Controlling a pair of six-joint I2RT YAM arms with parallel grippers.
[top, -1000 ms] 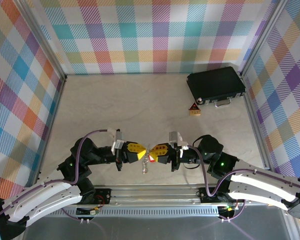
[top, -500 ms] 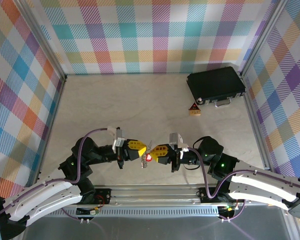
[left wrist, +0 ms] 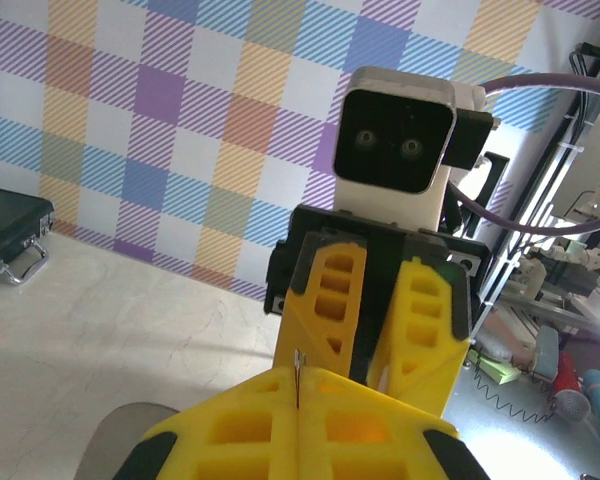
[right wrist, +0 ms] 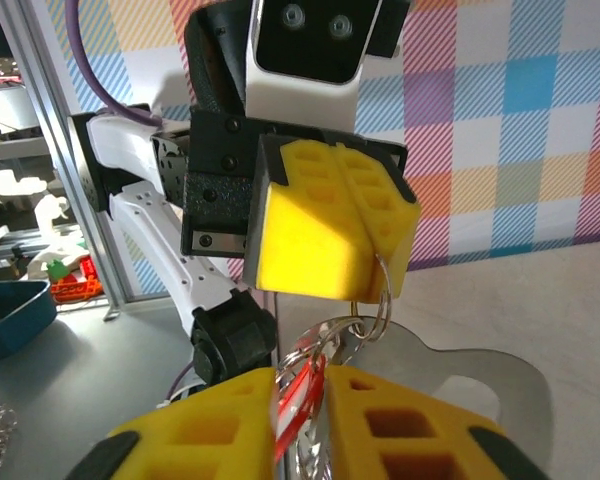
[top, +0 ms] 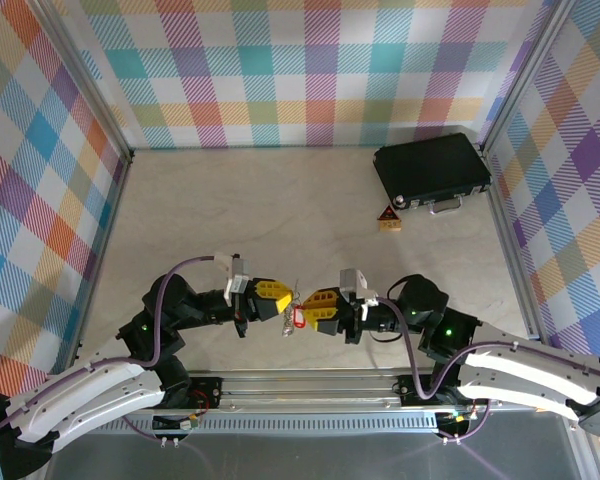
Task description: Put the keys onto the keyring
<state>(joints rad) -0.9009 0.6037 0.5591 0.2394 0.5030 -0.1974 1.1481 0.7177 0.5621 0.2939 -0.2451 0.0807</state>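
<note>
Left end effector (top: 277,297) is clamped on the keyring (right wrist: 384,295). Right end effector (top: 316,304), tip-to-tip with it, is opening around the red key (top: 299,318). Both sit by the worktop's (top: 260,210) near edge, with bare surface ahead. Right wrist view shows ring loops; left wrist view shows a metal sliver.

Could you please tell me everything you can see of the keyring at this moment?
The keyring is a thin, silvery wire loop, metal by its shine. It hangs in the air, pinched at its top between the shut yellow fingers of the left hand, and curves down toward the right hand, which is opening around the red key. Whether the key is threaded on it cannot be told.
</note>
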